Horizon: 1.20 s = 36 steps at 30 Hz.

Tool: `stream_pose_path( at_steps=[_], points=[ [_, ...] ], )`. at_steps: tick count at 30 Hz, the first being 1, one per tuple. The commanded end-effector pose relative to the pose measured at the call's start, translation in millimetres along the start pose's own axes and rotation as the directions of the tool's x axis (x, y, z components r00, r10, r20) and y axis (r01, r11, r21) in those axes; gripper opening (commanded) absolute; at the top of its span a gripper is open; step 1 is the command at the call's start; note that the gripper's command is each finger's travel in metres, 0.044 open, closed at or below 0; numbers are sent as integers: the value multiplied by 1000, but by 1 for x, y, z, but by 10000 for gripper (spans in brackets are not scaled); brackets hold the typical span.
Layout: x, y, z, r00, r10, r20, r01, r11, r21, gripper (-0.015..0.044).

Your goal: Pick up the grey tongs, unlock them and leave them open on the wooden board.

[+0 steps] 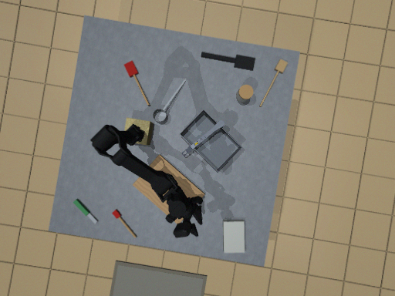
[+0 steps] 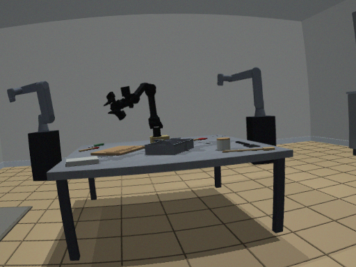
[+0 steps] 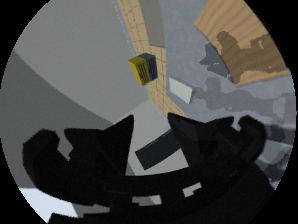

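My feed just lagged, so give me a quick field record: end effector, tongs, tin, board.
end effector: partly open, holding nothing, raised above the near end of the board
tongs: lying across the roasting tin, untouched
roasting tin: mid-table, one open compartment
wooden board: flat on the table, partly under the arm
task stage: pickup not yet done

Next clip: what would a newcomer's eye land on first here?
The black arm, reared high above the grey table, its gripper open and empty over the near end of the wooden board. Next, the roasting tin mid-table, with the grey tongs lying across it, untouched.
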State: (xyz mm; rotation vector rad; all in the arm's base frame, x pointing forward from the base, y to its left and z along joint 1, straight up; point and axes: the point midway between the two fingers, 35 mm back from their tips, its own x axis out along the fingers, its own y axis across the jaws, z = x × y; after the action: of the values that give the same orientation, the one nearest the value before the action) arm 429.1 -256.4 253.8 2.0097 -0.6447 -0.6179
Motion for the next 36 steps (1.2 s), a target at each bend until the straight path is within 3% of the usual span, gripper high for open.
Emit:
stream_pose_path(
  at_steps=[1, 13, 22, 36],
  points=[
    [-21, -58, -29, 987, -161, -7, 161, 987, -8, 260],
    [-148, -218, -84, 804, -591, 59, 590, 783, -196, 260],
    [-270, -288, -64, 659, -714, 236, 736, 547, -399, 260],
    [-289, -294, -59, 647, -716, 263, 744, 518, -421, 260]
  ],
)
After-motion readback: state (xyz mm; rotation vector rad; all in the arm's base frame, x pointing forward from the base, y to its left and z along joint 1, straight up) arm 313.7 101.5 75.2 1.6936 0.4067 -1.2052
